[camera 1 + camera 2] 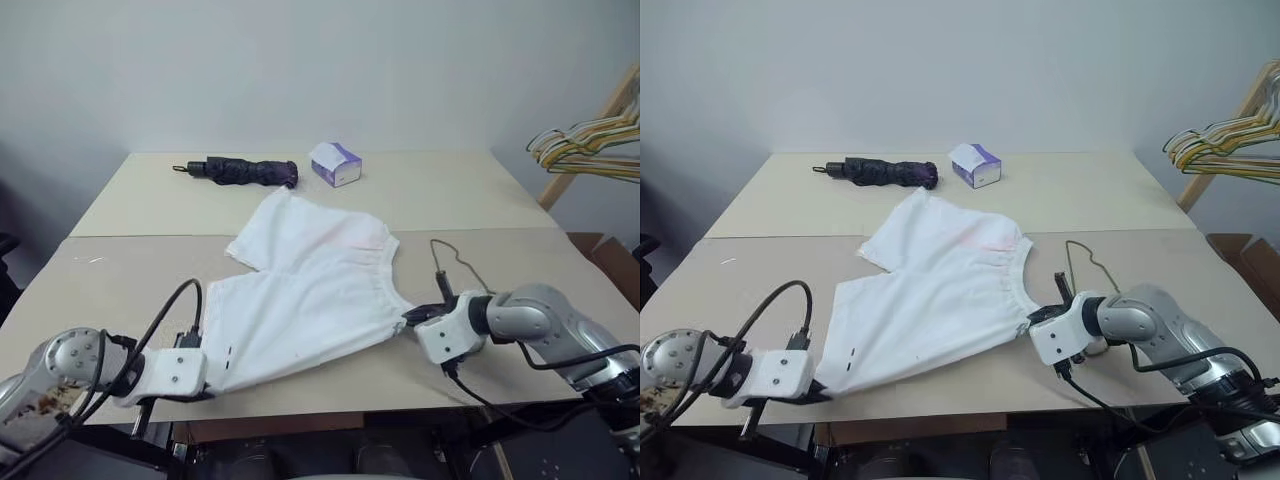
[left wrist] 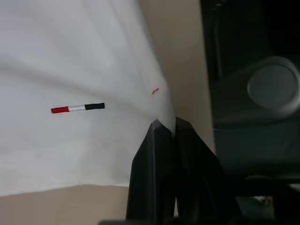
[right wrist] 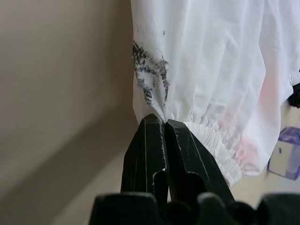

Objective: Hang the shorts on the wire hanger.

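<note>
Gripping the shorts (image 1: 300, 290) spread near the desk's (image 1: 480, 200) front edge, left claw (image 1: 205, 368) pinches a hem corner, right claw (image 1: 412, 318) the waistband; next, I judge, comes reaching the wire hanger (image 1: 455, 265) beside them.

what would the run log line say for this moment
left gripper: shut on shorts hem | right gripper: shut on shorts waistband | shorts: spread on table | wire hanger: on table, bare

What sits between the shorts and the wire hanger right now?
Nothing visible: the wire hanger lies on bare table just beyond the right gripper, which is shut on the waistband of the shorts. The left gripper pinches a hem corner.
</note>
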Controlling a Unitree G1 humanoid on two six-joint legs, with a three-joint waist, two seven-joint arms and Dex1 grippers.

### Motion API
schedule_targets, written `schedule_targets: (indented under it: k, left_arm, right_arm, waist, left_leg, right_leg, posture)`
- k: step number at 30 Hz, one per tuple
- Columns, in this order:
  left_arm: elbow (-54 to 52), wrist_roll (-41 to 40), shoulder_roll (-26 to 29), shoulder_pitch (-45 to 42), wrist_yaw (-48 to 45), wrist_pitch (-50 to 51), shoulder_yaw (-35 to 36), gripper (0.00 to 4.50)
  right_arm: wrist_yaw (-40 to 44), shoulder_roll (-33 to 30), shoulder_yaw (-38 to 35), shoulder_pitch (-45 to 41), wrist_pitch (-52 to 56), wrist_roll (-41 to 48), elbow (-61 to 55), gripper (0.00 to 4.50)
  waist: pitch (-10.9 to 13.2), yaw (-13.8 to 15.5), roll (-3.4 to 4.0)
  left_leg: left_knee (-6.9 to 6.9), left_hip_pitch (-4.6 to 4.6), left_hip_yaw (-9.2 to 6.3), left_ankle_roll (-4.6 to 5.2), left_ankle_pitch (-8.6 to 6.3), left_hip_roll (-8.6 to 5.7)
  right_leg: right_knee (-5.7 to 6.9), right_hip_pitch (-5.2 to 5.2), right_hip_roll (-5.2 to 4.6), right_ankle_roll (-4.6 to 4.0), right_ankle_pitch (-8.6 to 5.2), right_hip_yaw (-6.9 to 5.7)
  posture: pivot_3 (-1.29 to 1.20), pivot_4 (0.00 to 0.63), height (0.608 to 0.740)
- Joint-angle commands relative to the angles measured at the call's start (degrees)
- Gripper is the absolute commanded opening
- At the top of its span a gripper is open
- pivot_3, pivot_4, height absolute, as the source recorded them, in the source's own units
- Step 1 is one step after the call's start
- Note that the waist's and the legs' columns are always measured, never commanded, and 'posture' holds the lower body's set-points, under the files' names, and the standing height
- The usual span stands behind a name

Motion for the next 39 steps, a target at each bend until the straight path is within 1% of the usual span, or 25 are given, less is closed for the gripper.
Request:
schedule_targets:
  k: [1,3,5,6,7,9,11,13,14,15,17,18,20,22,23,25,27,29,31,35,39]
  left_arm:
    - [-0.73,0.25,0.54,-0.76,0.02,1.55,1.35,0.00]
    - [-0.43,-0.34,0.01,-1.27,-0.30,0.29,1.16,0.00]
    - [-0.39,-1.50,-1.09,-2.14,-0.29,0.47,1.13,0.48]
    - [-0.16,-1.61,-1.21,-2.61,-0.67,-0.01,1.17,0.72]
    - [0.24,-1.63,-1.37,-3.20,-0.93,-0.28,1.30,1.02]
    - [1.08,-1.89,-1.16,-4.02,-1.90,-0.74,1.71,1.62]
    - [1.96,-3.26,-0.42,-4.37,-3.78,-0.95,3.04,2.32]
    - [3.91,-6.11,-0.23,-6.11,-5.40,-0.61,5.87,2.92]
    - [4.74,-7.73,-0.84,-7.33,-5.70,-0.26,6.87,3.21]
    - [5.35,-9.12,-1.58,-8.44,-5.73,0.10,7.40,3.58]
    - [5.97,-11.69,-5.13,-11.69,-3.16,1.51,7.61,4.19]
    - [5.96,-12.45,-6.51,-12.78,-2.01,2.27,7.65,4.47]
    - [5.29,-17.34,-12.75,-17.49,2.28,5.95,7.49,4.47]
    - [4.39,-21.90,-18.10,-21.08,5.34,9.34,7.40,4.47]
    - [4.11,-22.78,-20.24,-22.34,6.35,9.84,7.17,4.47]
    - [3.84,-23.65,-22.84,-24.00,7.62,10.60,6.72,4.47]
    - [3.64,-24.41,-24.71,-25.45,8.76,11.42,6.06,4.47]
    - [3.58,-24.55,-26.82,-27.37,9.86,11.81,4.74,4.47]
    - [3.52,-24.27,-27.84,-28.45,9.82,11.86,3.75,4.47]
    - [3.76,-23.75,-28.94,-29.80,10.12,11.45,2.60,4.47]
    - [3.81,-23.98,-30.17,-31.38,11.35,11.72,2.27,4.47]
  right_arm:
    - [3.24,-2.65,-3.12,0.93,-0.54,4.00,-2.39,0.29]
    - [3.69,-2.72,-3.41,1.18,-0.19,4.49,-3.30,0.86]
    - [4.47,-3.13,-3.41,1.15,-0.86,4.75,-3.37,1.53]
    - [4.97,-3.72,-3.58,1.29,-1.05,4.69,-3.17,1.94]
    - [5.69,-4.53,-3.90,1.64,-1.17,5.18,-3.19,2.33]
    - [6.83,-5.69,-4.85,2.48,-0.33,6.77,-3.78,2.97]
    - [8.53,-7.23,-6.77,4.10,1.07,10.70,-5.18,3.69]
    - [9.18,-8.14,-12.92,6.88,9.15,18.98,-8.23,4.37]
    - [8.12,-7.65,-15.68,7.55,15.07,21.53,-9.46,4.50]
    - [6.71,-6.85,-17.52,7.67,20.91,22.85,-10.43,4.50]
    - [1.96,-4.28,-19.59,6.43,34.95,23.46,-11.31,4.50]
    - [0.61,-3.48,-20.18,6.09,39.73,23.61,-11.82,4.50]
    - [-4.39,0.66,-22.06,3.29,57.03,26.79,-12.32,4.50]
    - [-10.96,6.61,-24.59,-0.29,71.72,28.55,-11.66,4.50]
    - [-14.62,10.57,-26.61,-2.62,78.77,29.08,-10.84,4.50]
    - [-21.16,17.69,-30.13,-6.13,88.55,29.14,-9.76,4.50]
    - [-25.94,22.17,-31.62,-7.62,93.37,28.06,-9.43,4.50]
    - [-30.72,27.05,-32.45,-8.32,95.68,26.99,-8.29,4.50]
    - [-33.50,29.74,-32.03,-8.26,96.55,26.41,-7.10,4.50]
    - [-35.34,31.14,-31.66,-7.49,96.41,26.58,-4.17,4.50]
    - [-36.84,30.77,-30.48,-5.78,95.13,26.16,-1.26,4.50]
  waist:
    - [0.03,0.18,0.07]
    - [0.03,0.48,0.07]
    - [0.03,0.79,0.07]
    - [0.03,0.94,0.07]
    - [0.03,1.10,0.07]
    - [0.04,1.40,0.07]
    - [0.04,1.57,0.08]
    - [0.04,1.77,0.07]
    - [0.04,1.88,0.07]
    - [0.04,1.89,0.07]
    - [0.01,1.87,0.05]
    - [-0.01,1.80,0.04]
    - [-0.03,1.72,0.00]
    - [-0.06,1.66,-0.05]
    - [-0.06,1.57,-0.05]
    - [-0.07,1.28,-0.06]
    - [-0.07,1.28,-0.04]
    - [-0.07,1.25,-0.04]
    - [-0.07,1.26,-0.04]
    - [-0.07,0.99,-0.03]
    - [-0.07,0.59,-0.03]
  left_leg:
    - [0.00,0.00,0.01,0.01,0.00,-0.02]
    - [0.00,0.01,0.01,0.01,0.00,-0.03]
    - [0.01,0.03,0.02,0.00,0.00,-0.03]
    - [0.01,0.06,0.04,-0.01,-0.01,-0.03]
    - [0.01,0.06,0.04,-0.03,-0.02,-0.02]
    - [0.01,0.03,0.06,-0.03,-0.02,-0.01]
    - [0.01,0.01,0.09,-0.02,-0.01,-0.01]
    - [0.01,-0.06,0.09,-0.01,0.00,0.02]
    - [0.01,-0.08,0.09,-0.01,0.00,0.02]
    - [0.01,-0.11,0.09,0.00,0.00,0.02]
    - [0.04,-0.06,0.09,-0.01,-0.01,0.04]
    - [0.06,-0.03,0.10,-0.04,-0.03,0.05]
    - [0.08,0.01,0.10,-0.30,-0.18,0.07]
    - [0.19,-0.03,0.07,-0.25,-0.15,0.09]
    - [0.28,-0.12,0.03,-0.07,-0.04,0.09]
    - [0.35,-0.17,0.03,0.02,0.01,0.08]
    - [0.33,-0.19,0.00,0.02,0.01,0.05]
    - [0.32,-0.25,-0.01,0.02,0.01,0.04]
    - [0.32,-0.39,-0.02,0.02,0.01,0.03]
    - [0.34,-0.81,-0.03,0.04,0.03,-0.16]
    - [0.35,-0.91,-0.13,0.05,0.03,-0.23]
  right_leg:
    - [0.00,0.01,-0.02,0.01,0.00,0.00]
    - [0.00,0.00,-0.02,0.02,-0.01,0.00]
    - [-0.01,-0.11,-0.02,0.01,-0.01,0.01]
    - [-0.01,-0.19,-0.03,0.01,-0.01,0.01]
    - [-0.01,-0.21,-0.02,0.00,-0.01,0.01]
    - [-0.01,-0.26,-0.01,-0.02,-0.01,0.01]
    - [-0.01,-0.32,-0.02,-0.03,-0.02,0.03]
    - [-0.01,-0.37,-0.01,-0.02,-0.02,0.02]
    - [-0.01,-0.39,-0.01,-0.02,-0.02,0.02]
    - [0.01,-0.39,-0.01,-0.02,-0.01,0.03]
    - [0.00,-0.36,-0.01,-0.04,0.02,0.03]
    - [0.01,-0.35,0.00,-0.05,0.03,0.03]
    - [0.01,-0.26,0.02,-0.06,0.06,0.03]
    - [0.08,-0.13,0.07,0.13,0.19,0.03]
    - [0.20,-0.05,0.11,0.36,0.32,0.03]
    - [0.34,-0.15,0.13,0.37,0.31,0.11]
    - [0.41,-0.20,0.18,0.37,0.30,0.16]
    - [0.44,-0.28,0.21,0.37,0.28,0.17]
    - [0.44,-0.39,0.21,0.38,0.28,0.17]
    - [0.53,-0.83,0.12,0.49,0.30,0.28]
    - [0.54,-0.86,0.11,0.56,0.26,0.27]
  posture:
    - [-0.04,0.000,0.740]
    - [-0.04,0.000,0.740]
    - [-0.05,0.000,0.740]
    - [-0.05,0.000,0.740]
    - [-0.05,0.000,0.740]
    - [-0.05,0.000,0.740]
    - [-0.05,0.000,0.740]
    - [-0.05,0.000,0.740]
    - [-0.05,0.000,0.740]
    - [-0.05,0.000,0.740]
    - [-0.06,0.000,0.740]
    - [-0.06,0.000,0.740]
    - [-0.06,0.000,0.740]
    - [-0.08,0.000,0.740]
    - [-0.08,0.000,0.740]
    - [-0.08,0.000,0.740]
    - [-0.10,0.000,0.740]
    - [-0.10,0.000,0.740]
    - [-0.11,0.000,0.740]
    - [-0.11,0.000,0.740]
    - [-0.10,0.000,0.740]
